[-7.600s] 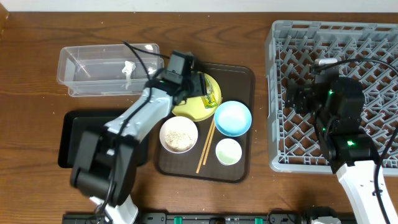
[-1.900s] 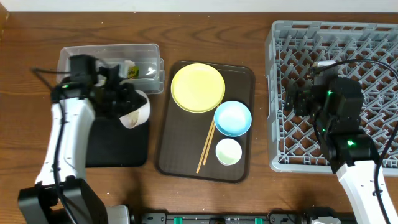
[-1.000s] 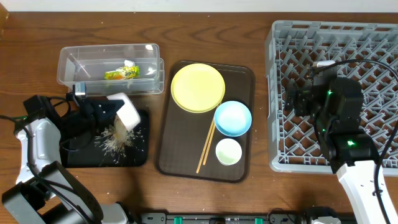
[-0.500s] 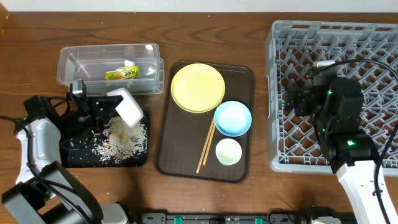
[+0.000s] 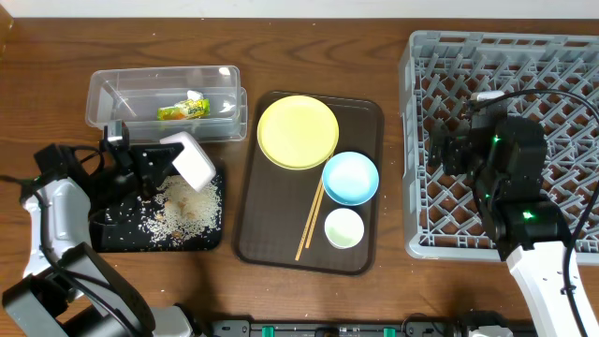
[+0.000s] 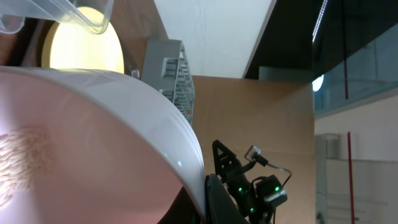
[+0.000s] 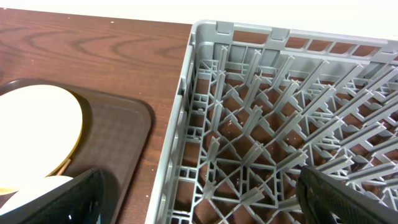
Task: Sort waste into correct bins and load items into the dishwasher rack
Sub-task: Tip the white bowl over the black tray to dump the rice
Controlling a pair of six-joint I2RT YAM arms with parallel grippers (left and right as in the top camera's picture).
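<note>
My left gripper [image 5: 154,161] is shut on the rim of the white bowl [image 5: 190,160], holding it tipped on its side over the black tray [image 5: 112,239]. Loose rice [image 5: 182,211] lies scattered on that tray. In the left wrist view the bowl [image 6: 93,143] fills the lower left of the frame, its rim pinched by a dark finger [image 6: 221,202]. The clear container [image 5: 112,98] holds the snack wrapper [image 5: 182,111] and the paper scrap [image 5: 195,96]. My right gripper [image 7: 214,202] hangs open over the left part of the grey dishwasher rack [image 5: 571,75], holding nothing.
The dark brown serving tray [image 5: 262,234] carries the yellow plate [image 5: 298,132], light blue bowl [image 5: 350,177], small white cup [image 5: 343,227] and chopsticks [image 5: 310,223]. The rack's left wall [image 7: 180,124] stands close beside the serving tray.
The rice that was pouring from the tipped white bowl has settled on the black tray. The bowl has moved from the serving tray to over the black tray. The right arm has not moved.
</note>
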